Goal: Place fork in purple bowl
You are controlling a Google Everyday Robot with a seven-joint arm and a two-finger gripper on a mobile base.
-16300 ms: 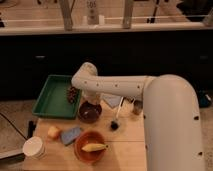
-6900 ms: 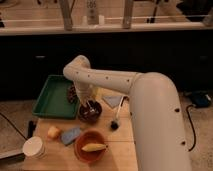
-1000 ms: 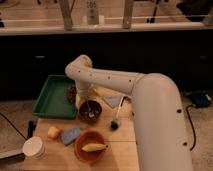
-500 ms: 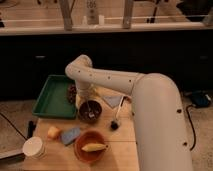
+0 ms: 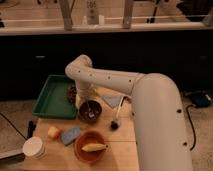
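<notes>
The purple bowl (image 5: pixel 90 111) stands in the middle of the wooden table, just right of the green tray. A thin pale silvery sliver inside it looks like the fork (image 5: pixel 89 109), lying across the bowl's inside. My gripper (image 5: pixel 81 98) hangs from the white arm's wrist just above the bowl's far left rim, close to the tray's corner. The wrist hides most of it.
A green tray (image 5: pixel 50 100) with a dark lumpy object (image 5: pixel 72 93) lies at the left. An orange bowl (image 5: pixel 80 150) holding a banana (image 5: pixel 93 147), a blue sponge (image 5: pixel 70 135), a yellow piece (image 5: pixel 53 132) and a white cup (image 5: pixel 34 148) sit in front. A stick with a dark round end (image 5: pixel 116 121) lies right of the purple bowl.
Since about seven seconds ago the gripper has lifted off the purple bowl, whose inside now shows. Over the last second nothing has visibly moved.
</notes>
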